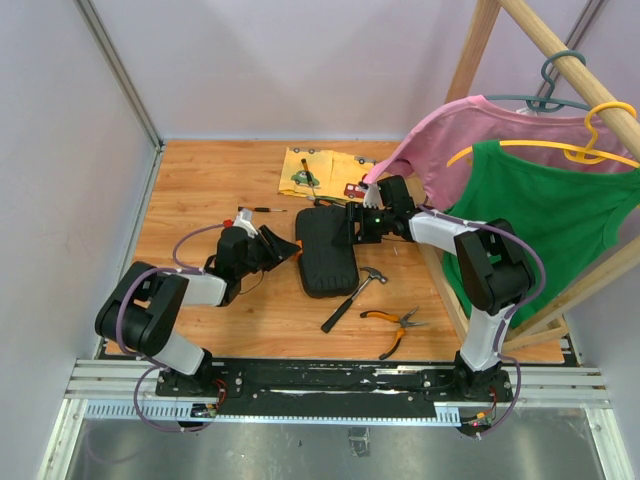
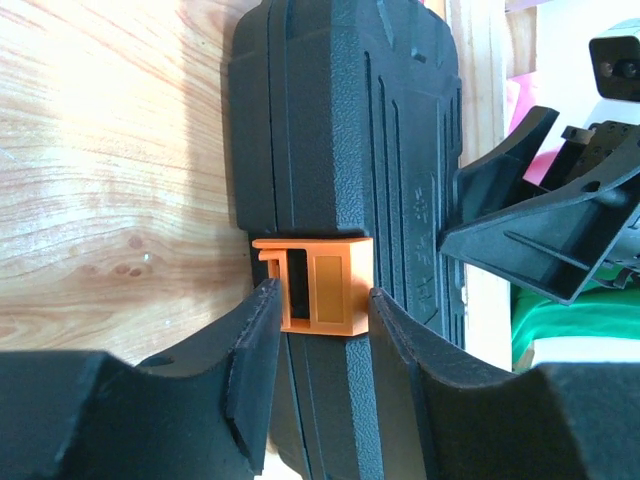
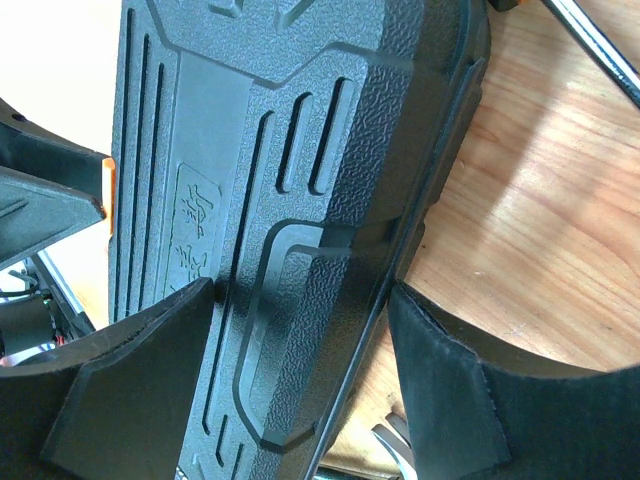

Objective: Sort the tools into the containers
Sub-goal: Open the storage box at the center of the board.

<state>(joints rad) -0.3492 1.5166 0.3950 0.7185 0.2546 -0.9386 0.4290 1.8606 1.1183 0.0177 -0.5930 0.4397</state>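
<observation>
Tool case (image 1: 326, 250) lies flat, lengthwise away from arms, latch (image 2: 315, 285) leftward.

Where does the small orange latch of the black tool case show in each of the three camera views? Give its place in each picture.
Top external: the orange latch is a tiny speck on the case's left edge, by the left gripper.
Left wrist: lower centre, between the two fingers.
Right wrist: only an orange sliver at the left edge, mostly hidden.
Shared landmark: the ribbed lid of the black tool case.
</observation>
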